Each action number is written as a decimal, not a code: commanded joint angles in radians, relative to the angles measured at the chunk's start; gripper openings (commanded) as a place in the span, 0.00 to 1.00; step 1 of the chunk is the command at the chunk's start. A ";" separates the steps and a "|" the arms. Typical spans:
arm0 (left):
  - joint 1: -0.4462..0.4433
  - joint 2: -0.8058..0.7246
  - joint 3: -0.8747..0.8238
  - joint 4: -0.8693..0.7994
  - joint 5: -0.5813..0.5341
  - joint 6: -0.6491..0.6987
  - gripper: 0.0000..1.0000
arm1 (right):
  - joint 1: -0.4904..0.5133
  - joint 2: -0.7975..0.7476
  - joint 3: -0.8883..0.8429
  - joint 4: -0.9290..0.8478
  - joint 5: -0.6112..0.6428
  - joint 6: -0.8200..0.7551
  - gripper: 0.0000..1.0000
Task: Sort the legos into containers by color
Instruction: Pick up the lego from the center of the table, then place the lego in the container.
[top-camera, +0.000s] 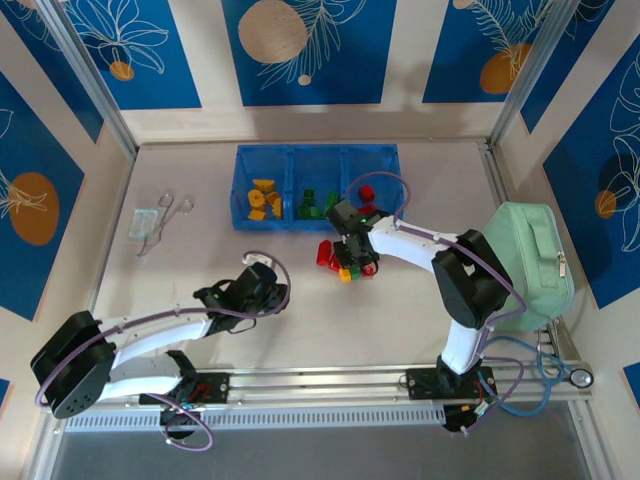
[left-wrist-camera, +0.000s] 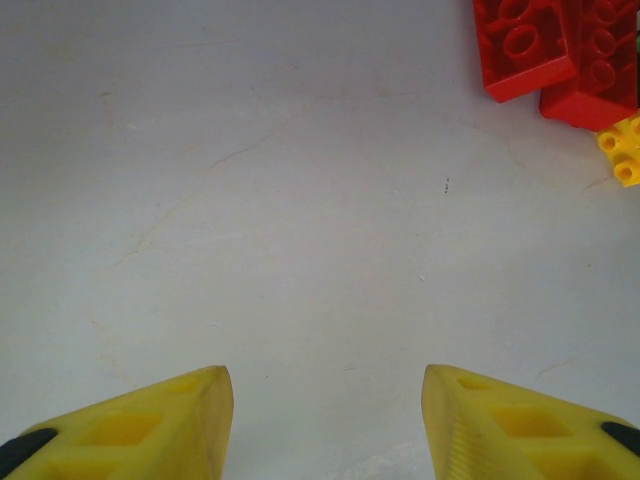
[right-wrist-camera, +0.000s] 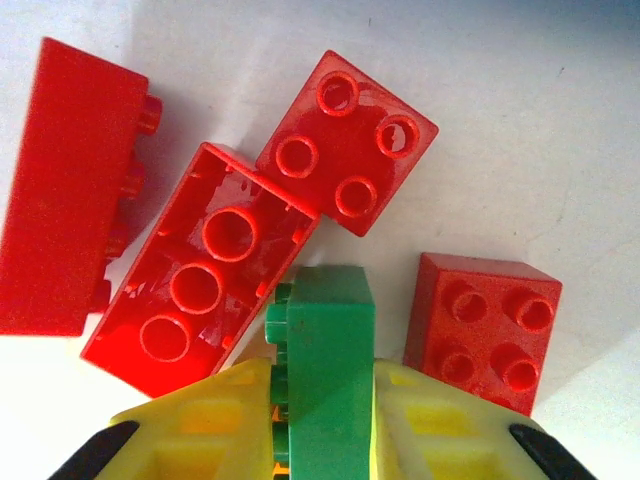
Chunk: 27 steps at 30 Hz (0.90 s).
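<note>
We see a translucent blue tray with yellow-orange bricks, green bricks and red bricks. The table is pale grey, and the loose bricks on it are mostly red, with a yellow brick among them. The pouch is mint green. The arms are white with black joints. The walls are cream, and their blue panels carry white leaf drawings and orange circles. The left fingers and right fingers are yellow, and the right ones have a green brick between them.
</note>
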<state>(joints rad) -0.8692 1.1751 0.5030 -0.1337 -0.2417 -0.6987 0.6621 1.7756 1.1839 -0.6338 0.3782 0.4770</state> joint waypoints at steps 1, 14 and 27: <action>-0.012 0.005 0.025 0.013 -0.021 0.011 0.53 | 0.008 -0.069 0.036 -0.041 0.013 0.014 0.24; -0.011 -0.021 0.032 0.003 -0.033 0.028 0.53 | -0.004 -0.117 0.222 -0.102 0.042 -0.055 0.24; -0.017 -0.160 -0.007 -0.080 -0.067 0.022 0.53 | -0.070 0.173 0.614 -0.153 0.032 -0.133 0.25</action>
<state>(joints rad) -0.8738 1.0515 0.5056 -0.1696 -0.2764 -0.6796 0.6018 1.8946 1.7290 -0.7448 0.4080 0.3801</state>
